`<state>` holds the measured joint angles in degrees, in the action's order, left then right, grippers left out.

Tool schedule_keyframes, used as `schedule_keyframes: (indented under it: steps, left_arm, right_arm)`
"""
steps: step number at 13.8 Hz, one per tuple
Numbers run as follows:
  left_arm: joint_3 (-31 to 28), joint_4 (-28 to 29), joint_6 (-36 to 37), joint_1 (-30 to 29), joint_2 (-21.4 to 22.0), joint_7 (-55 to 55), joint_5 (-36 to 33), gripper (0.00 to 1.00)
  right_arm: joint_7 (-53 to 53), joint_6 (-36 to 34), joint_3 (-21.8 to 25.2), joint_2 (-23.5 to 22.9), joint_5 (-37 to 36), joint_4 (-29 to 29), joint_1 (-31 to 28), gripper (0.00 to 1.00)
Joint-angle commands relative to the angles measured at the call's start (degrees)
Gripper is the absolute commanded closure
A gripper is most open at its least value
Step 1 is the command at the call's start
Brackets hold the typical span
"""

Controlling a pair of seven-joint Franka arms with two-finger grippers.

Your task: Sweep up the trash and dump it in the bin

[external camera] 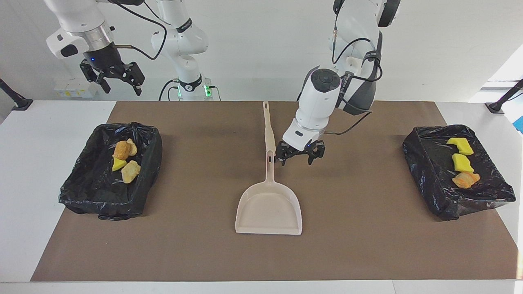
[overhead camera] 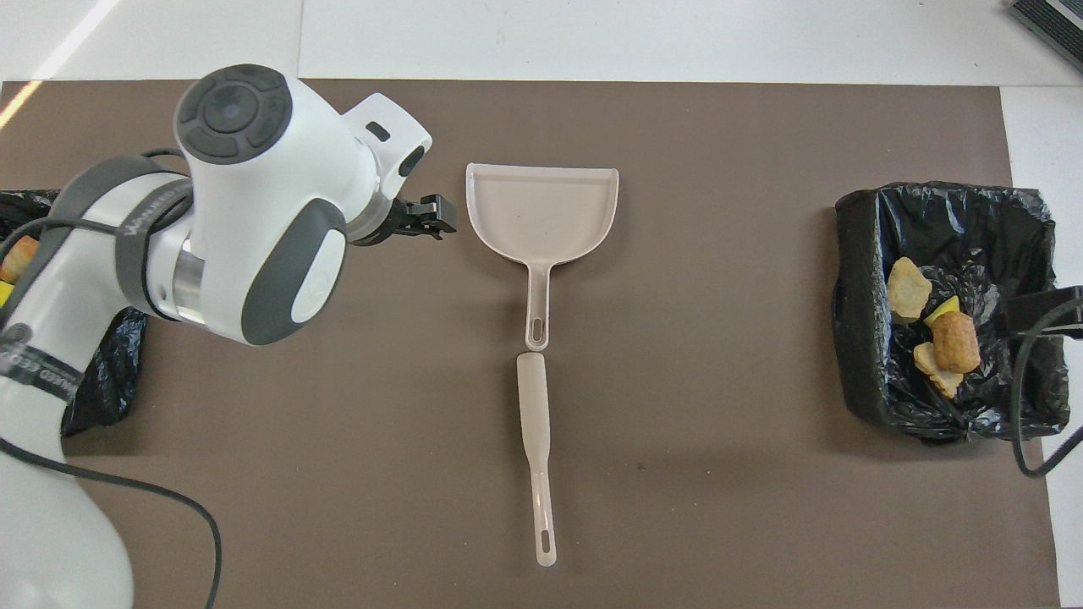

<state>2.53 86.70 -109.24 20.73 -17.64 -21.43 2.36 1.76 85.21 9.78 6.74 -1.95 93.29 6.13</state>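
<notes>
Brown matting covers most of the table [external camera: 24, 134], and on it everything is already in its place. Two bins lined with black bags stand at the two short edges of the mat: the bin at the right arm's end [external camera: 81, 192] holds golden rolls and one yellow scrap [external camera: 124, 157], and the bin at the left arm's end [external camera: 433, 196] holds two yellow sponge pieces and one orange-brown roll [external camera: 461, 165]. No trash lies on the mat itself, as far as I can see.

In the middle of the mat lies the beige dustpan [external camera: 269, 208], empty, its handle pointing toward the robots. The brush [external camera: 267, 122] lies in one line with it, nearer to the robots, its head almost touching the end of the dustpan handle.

The left pincer [external camera: 300, 157] hovers high above the mat, well away from the dustpan handle, on the side of the left arm's end; its fingers are spread and it holds nothing. The right pincer [external camera: 116, 79] waits high above the bin at the right arm's end, also open and empty.

I judge that the sweeping and dumping are done and the tools are laid down. The next move asks only that the left arm stay clear of the dustpan handle.
</notes>
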Motion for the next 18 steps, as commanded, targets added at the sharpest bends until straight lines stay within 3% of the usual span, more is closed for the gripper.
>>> schedule_keyframes:
  steps: [1,10,13,15,18]
  left_arm:
    - [0.37,0.92,4.11,-4.28,3.31,6.38,0.28,0.0]
    - [0.28,0.83,11.14,-17.64,8.5,23.52,0.37,0.0]
    - [0.37,1.62,13.69,-19.76,11.83,27.41,-0.15,0.0]
    - [0.1,2.41,14.31,-20.38,13.33,27.06,-0.33,0.0]
    - [0.1,12.4,10.03,-21.35,20.08,27.06,-0.33,0.0]
  right_arm:
    - [0.88,0.31,0.24,0.82,0.2,0.84,0.55,0.0]
    - [0.88,0.31,0.24,0.82,0.2,0.84,0.55,0.0]
    - [0.26,-5.56,-1.07,1.43,0.54,0.84,1.25,0.0]
    - [-0.18,-4.97,-1.61,1.26,0.81,0.75,1.25,0.0]
    - [-4.99,-2.86,-1.52,1.17,0.72,0.67,1.17,0.0]
